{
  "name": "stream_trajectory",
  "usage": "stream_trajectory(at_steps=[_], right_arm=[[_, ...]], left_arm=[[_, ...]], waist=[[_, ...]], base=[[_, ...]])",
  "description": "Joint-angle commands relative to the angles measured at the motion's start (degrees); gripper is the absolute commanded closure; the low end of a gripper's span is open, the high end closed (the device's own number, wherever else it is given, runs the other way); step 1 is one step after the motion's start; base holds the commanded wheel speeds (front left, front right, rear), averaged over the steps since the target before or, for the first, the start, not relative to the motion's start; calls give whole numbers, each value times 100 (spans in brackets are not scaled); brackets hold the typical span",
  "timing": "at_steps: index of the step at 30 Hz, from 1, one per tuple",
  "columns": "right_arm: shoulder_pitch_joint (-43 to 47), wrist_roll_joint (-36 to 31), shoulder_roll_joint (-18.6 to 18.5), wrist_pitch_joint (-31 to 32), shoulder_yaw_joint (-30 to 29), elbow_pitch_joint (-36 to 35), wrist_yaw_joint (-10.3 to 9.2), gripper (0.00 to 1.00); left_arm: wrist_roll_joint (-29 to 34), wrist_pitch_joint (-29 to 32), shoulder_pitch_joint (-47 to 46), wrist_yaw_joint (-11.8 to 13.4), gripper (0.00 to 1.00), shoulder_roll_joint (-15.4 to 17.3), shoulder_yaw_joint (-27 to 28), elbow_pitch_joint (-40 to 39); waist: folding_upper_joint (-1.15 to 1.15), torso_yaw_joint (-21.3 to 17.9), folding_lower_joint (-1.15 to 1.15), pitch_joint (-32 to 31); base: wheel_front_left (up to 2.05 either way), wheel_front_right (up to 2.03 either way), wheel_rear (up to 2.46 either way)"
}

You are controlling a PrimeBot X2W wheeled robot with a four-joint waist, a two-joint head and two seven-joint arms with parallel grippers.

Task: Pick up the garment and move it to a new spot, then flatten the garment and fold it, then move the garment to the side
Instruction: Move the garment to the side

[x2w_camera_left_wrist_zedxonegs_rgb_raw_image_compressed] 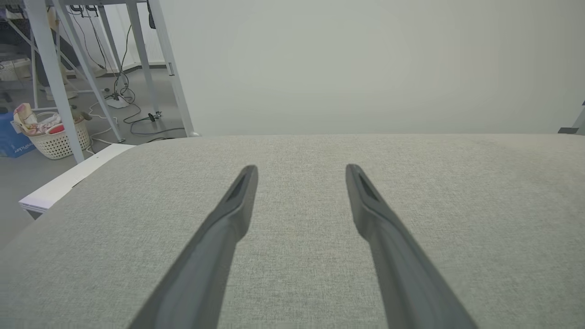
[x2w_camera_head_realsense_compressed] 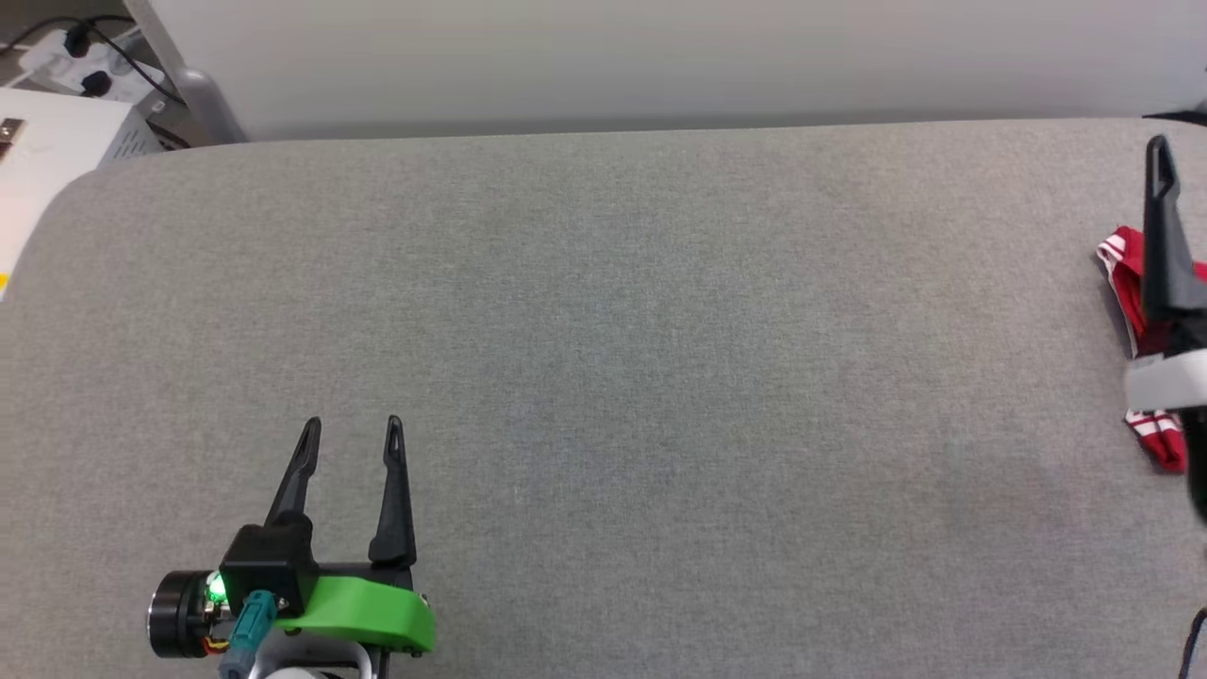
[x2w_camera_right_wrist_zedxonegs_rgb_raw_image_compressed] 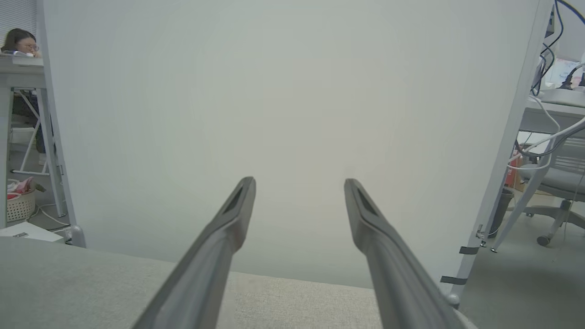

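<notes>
The garment lies bunched at the far right edge of the head view, about mid-height. Only a strip of red cloth with red-and-white striped trim shows, and a second scrap of the same trim sits a little lower. The rest runs out of frame or is hidden, so how it is crumpled cannot be told.

It is probably light, soft and limp. It should sag from any single pinch and drag across the cloth-covered desk rather than slide freely. The thicker striped hem or collar band looks like the firmest place to nip, and two separate holds would probably spread it better than one.

One dark finger of the right claw crosses in front of the garment. In the right wrist view this claw is spread wide, with nothing between its fingers.

The left claw sits at the lower left, well apart from the garment, also spread and empty above bare grey fabric.
</notes>
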Motion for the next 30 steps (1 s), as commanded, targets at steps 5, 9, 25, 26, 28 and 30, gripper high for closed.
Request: stream_trajectory(at_steps=[5, 9, 25, 26, 28, 30], right_arm=[[854, -131, 632, -31, 25, -308, -5, 0], [1341, -183, 928, -32, 96, -297, -5, 0], [2780, -435, 1444, -32, 149, -494, -5, 0], [2819, -439, 1452, -32, 131, -502, -5, 0], [2862, -433, 1447, -32, 111, -500, -5, 0], [2885, -433, 1442, -32, 95, -485, -5, 0]], left_arm=[[-71, -34, 153, 13, 0, -37, 45, 115], [-129, -34, 205, -6, 0, -48, 71, 173], [-168, -34, 433, -97, 0, -69, 100, 227], [-163, -34, 447, -101, 0, -69, 101, 231], [-156, -34, 469, -106, 0, -70, 103, 235], [-152, -34, 486, -114, 0, -72, 102, 237]], waist=[[0, 252, 1, -374], [0, 299, 1, -521], [0, 279, 1, -764], [0, 275, 1, -774], [0, 267, 1, -790], [0, 265, 1, -798]], base=[[0, 0, 0], [0, 0, 0], [0, 0, 0], [0, 0, 0], [0, 0, 0], [0, 0, 0]])
